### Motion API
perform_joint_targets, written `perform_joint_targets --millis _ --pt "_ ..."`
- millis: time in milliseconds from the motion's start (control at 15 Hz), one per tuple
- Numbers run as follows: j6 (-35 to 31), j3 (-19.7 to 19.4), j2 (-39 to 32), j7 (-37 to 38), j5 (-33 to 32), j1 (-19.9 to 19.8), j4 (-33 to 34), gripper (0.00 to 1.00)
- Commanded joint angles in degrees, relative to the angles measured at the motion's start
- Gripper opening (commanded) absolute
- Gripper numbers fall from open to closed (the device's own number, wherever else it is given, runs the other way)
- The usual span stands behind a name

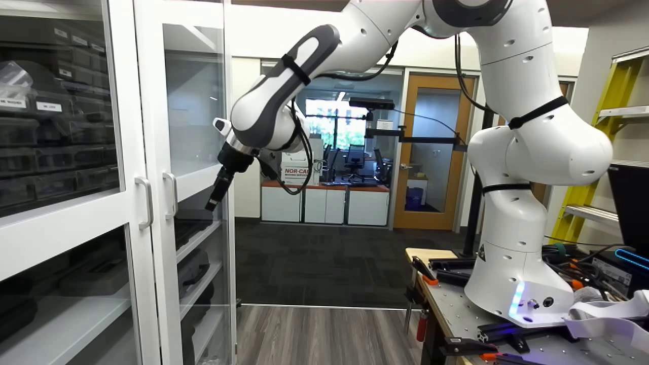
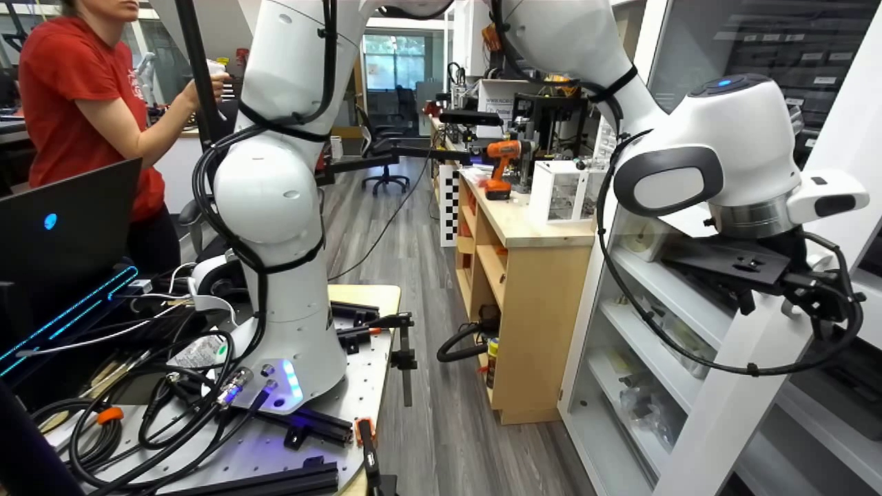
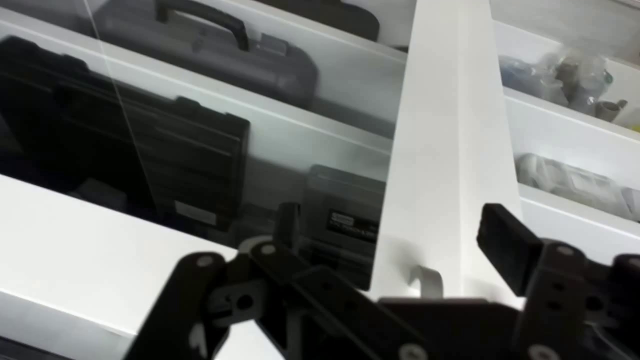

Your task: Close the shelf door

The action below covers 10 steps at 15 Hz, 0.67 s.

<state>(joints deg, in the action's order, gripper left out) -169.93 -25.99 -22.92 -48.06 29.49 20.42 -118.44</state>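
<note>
Two matching tall white-framed clear panels stand side by side, one panel at the left and one at its right. Their upright frames meet at a thin seam and look flush, also in the wrist view. I cannot tell which panel is the shelf door. Each has a metal handle, one at the left and one at the right. My gripper is in front of the right panel. In the wrist view its fingers are spread and empty, with one handle seen beyond, between them.
Behind the panes are shelves with dark cases and bagged items. The robot's worktable holds cables and clamps. A wooden workbench stands near the cabinet. A person in red stands behind the laptop.
</note>
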Motion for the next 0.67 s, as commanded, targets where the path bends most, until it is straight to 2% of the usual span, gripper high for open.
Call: perform_joint_targets --millis 0,133,267,400,467,533,600 --pt "5.2 -15.7 2.7 15.7 -12.6 11.4 -4.8 1.00" --pt "11.0 -24.8 2.6 24.0 -18.8 18.2 -4.4 1.00" --pt "17.8 -30.7 3.4 28.4 -22.8 22.8 -3.5 1.00" --pt "23.3 -34.8 4.7 30.4 -25.2 26.4 -3.0 1.00" --pt "17.7 -23.1 5.5 33.7 -31.7 15.0 -2.5 1.00" --pt "18.6 -22.8 6.1 35.1 -34.1 14.7 -2.3 1.00" --pt "18.5 -19.7 6.4 36.7 -36.2 11.9 -2.1 1.00"
